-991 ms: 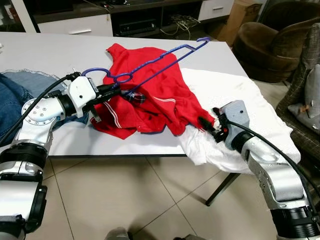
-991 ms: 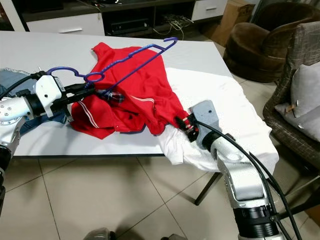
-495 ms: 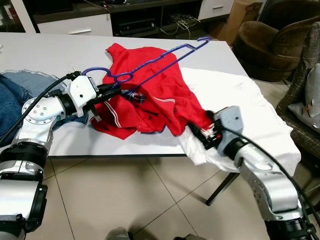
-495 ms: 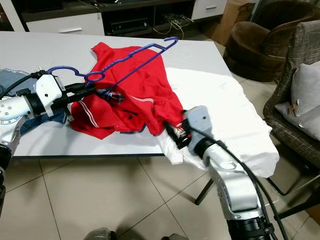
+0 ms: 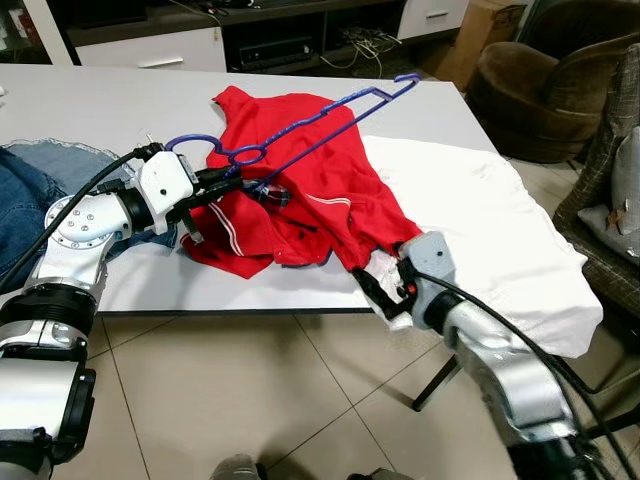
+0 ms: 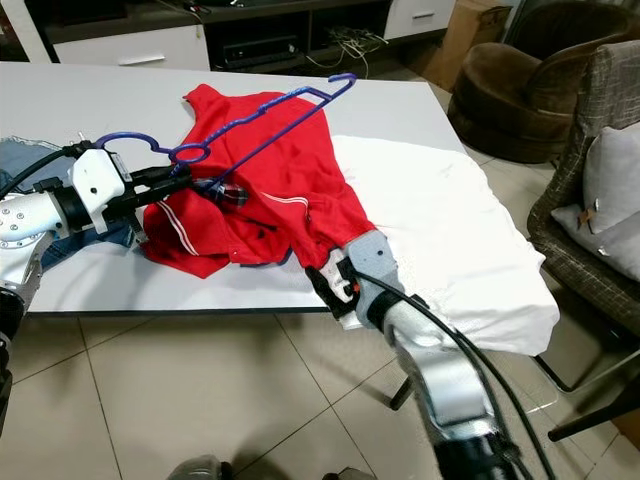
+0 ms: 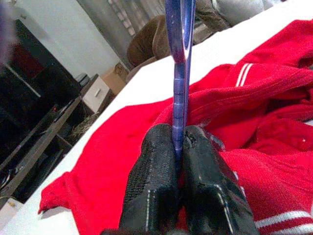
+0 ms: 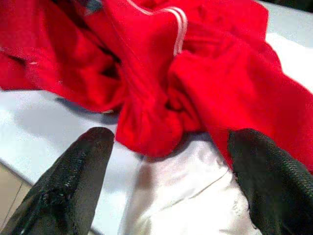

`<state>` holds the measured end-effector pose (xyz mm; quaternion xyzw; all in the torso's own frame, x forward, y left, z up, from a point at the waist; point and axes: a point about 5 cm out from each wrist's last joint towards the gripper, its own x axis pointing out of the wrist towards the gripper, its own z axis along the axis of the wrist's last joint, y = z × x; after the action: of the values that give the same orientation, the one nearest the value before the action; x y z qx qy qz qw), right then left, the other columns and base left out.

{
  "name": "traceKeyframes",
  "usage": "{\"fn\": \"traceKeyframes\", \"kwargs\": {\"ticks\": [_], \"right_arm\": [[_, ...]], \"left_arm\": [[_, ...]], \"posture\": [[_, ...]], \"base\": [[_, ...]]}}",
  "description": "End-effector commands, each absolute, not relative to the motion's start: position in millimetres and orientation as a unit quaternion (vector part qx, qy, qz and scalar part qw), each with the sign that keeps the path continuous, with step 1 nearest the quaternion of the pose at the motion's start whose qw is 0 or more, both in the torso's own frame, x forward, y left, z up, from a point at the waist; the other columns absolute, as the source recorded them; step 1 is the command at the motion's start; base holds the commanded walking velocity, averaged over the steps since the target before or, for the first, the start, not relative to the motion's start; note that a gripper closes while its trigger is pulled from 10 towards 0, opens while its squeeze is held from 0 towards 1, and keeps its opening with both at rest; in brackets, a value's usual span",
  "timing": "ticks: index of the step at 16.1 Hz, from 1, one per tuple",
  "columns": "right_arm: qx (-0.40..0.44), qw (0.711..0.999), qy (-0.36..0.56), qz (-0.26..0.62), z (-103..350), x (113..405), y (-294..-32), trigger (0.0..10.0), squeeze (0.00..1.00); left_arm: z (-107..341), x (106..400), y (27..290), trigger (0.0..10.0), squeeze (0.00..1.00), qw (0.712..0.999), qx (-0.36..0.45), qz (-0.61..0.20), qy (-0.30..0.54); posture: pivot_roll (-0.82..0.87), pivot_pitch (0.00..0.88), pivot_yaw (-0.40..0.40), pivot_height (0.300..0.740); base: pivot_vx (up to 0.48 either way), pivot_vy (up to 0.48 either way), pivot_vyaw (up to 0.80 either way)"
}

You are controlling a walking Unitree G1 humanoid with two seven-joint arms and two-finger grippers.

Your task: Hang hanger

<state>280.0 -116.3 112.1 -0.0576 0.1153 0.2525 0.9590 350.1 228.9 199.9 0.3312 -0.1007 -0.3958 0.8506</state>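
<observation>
A blue hanger [image 5: 245, 154] lies slanted across a crumpled red shirt [image 5: 320, 200] on the grey table [image 5: 100, 100]. My left gripper [image 7: 179, 134] is shut on the hanger's shoulder arm near the hook, at the shirt's left side. A white garment [image 5: 480, 220] is spread to the right of the shirt and droops over the table's front and right edges. My right gripper [image 8: 171, 137] stands open at the table's front edge. It faces the red shirt's lower hem where that hem lies on the white cloth, and nothing is between its fingers [image 8: 83, 166].
Blue jeans [image 5: 25, 195] lie at the table's left end. A brown armchair [image 5: 540, 90] and a wicker chair with a cushion [image 5: 615, 190] stand to the right. A low cabinet [image 5: 280, 40] and a cardboard box [image 5: 485, 25] are behind the table. Tiled floor lies below.
My right arm has swung left and down along the table's front edge, from the shirt's right corner to below its hem. The left gripper and hanger have stayed put.
</observation>
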Motion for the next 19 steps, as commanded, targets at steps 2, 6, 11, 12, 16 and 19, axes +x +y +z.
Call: {"fn": "traceKeyframes", "kwargs": {"ticks": [2, 6, 11, 12, 16, 19], "right_arm": [[-0.058, 0.963, 0.121, 0.235, 109, 286, -120, 10.0, 0.0], [-0.047, 0.959, 0.135, 0.246, 99, 288, -112, 10.0, 0.0], [-0.014, 0.953, 0.164, 0.254, 85, 290, -105, 10.0, 0.0], [-0.013, 0.953, 0.176, 0.245, 80, 293, -105, 8.1, 0.0], [-0.007, 0.96, 0.203, 0.193, 68, 300, -114, 0.0, 0.0], [0.007, 0.97, 0.192, 0.147, 71, 310, -123, 0.0, 0.0]], "left_arm": [[210, 353, 226, 0.0, 0.0, 0.845, 0.338, -0.396, -0.118], [211, 353, 228, 0.0, 0.0, 0.846, 0.34, -0.395, -0.118], [213, 354, 228, 0.0, 0.0, 0.846, 0.341, -0.392, -0.118], [213, 354, 227, 0.0, 0.0, 0.846, 0.34, -0.392, -0.12], [214, 354, 226, 0.0, 0.0, 0.846, 0.34, -0.391, -0.123], [214, 354, 227, 0.0, 0.0, 0.847, 0.34, -0.39, -0.123]], "posture": [[0.04, 0.042, -0.017, 0.74], [0.05, 0.035, -0.018, 0.74], [0.05, 0.025, -0.018, 0.74], [0.05, 0.022, -0.018, 0.74], [0.05, 0.018, -0.021, 0.74], [0.06, 0.018, -0.022, 0.74]], "base": [[0.0, 0.0, 0.0], [0.0, 0.0, 0.0], [0.0, 0.0, 0.0], [0.0, 0.0, 0.0], [0.0, 0.0, 0.0], [0.0, 0.0, 0.0]]}}
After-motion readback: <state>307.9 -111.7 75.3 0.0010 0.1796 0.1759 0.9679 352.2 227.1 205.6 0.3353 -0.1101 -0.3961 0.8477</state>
